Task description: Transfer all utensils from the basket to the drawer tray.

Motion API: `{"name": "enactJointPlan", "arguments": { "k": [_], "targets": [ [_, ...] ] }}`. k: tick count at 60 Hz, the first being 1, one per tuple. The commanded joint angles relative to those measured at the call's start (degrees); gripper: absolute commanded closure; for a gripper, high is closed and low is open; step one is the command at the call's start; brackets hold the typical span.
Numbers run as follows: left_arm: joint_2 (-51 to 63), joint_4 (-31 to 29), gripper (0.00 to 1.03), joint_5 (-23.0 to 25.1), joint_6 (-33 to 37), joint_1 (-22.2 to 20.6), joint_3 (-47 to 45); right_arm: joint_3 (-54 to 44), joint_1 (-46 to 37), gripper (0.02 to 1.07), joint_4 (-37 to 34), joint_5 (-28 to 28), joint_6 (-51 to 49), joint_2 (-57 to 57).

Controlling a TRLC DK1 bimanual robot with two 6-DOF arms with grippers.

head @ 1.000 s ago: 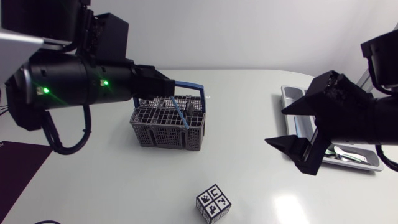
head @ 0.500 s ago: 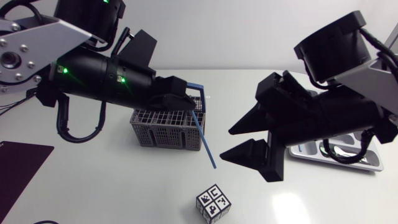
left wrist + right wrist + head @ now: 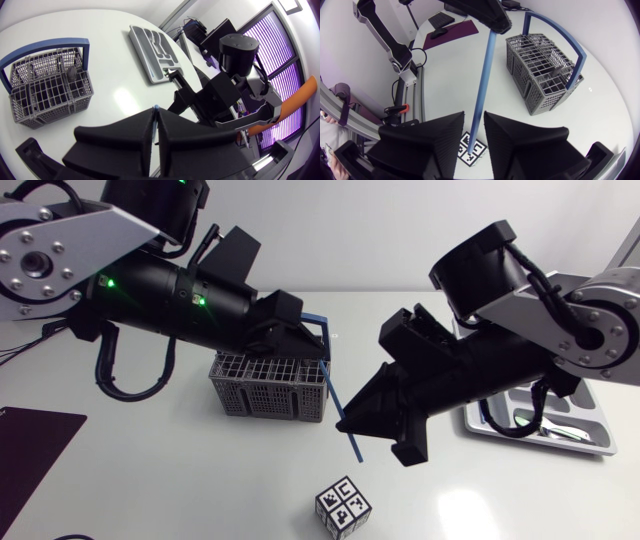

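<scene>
Blue and slender, the long utensil hangs slanted in the air above the desk, just beside the grey wire basket with its blue hoop handle, and well apart from the silver drawer tray at the far right side. Its upper end is clamped in the left pincer, whose two black fingers press together on it from both sides; the left wrist view shows only a sliver of blue at the fingertips. The lower part of the utensil runs down between the fingers of the right pincer, which has reached across past the middle of the desk. Those fingers stand parted around the shaft, with a gap showing on at least one side, so the right pincer is not gripping it. At least one dark utensil stands in a compartment of the basket, and some cutlery lies in the tray. A small cube with black-and-white markings sits on the desk near its front edge, below the utensil's lower end.
</scene>
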Motion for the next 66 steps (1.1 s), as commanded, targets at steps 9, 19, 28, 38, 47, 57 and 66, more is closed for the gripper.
{"name": "enactJointPlan", "arguments": {
  "k": [9,19,28,38,47,57,66],
  "targets": [
    [0.72,-0.09,0.99,0.84,-1.01,-0.13,1.92,1.74,0.52,1.00,-0.88,-1.36,1.03,1.09],
    [0.19,0.18,0.85,0.84,-1.10,-0.04,2.10,1.91,0.43,1.01,-2.02,-1.89,0.95,1.53],
    [0.02,0.18,0.36,1.01,-0.84,-0.13,2.63,1.38,0.34,1.01,-3.17,-1.89,0.42,1.62],
    [-0.51,0.18,0.06,1.01,-0.93,1.37,4.21,0.15,-1.59,1.01,-5.01,-1.63,-1.34,0.83],
    [-0.95,0.09,0.06,0.92,-1.19,4.80,5.26,-1.34,-9.06,1.01,-7.03,-1.27,-4.33,-0.75],
    [-0.95,-0.70,0.06,0.84,-0.13,9.54,4.82,-1.60,-23.48,1.01,-8.09,-1.27,-7.93,-0.31],
    [-1.04,-2.90,0.06,-1.71,3.38,10.68,3.68,0.51,-36.48,1.01,-6.95,-0.31,-8.19,3.99]
  ]
}}
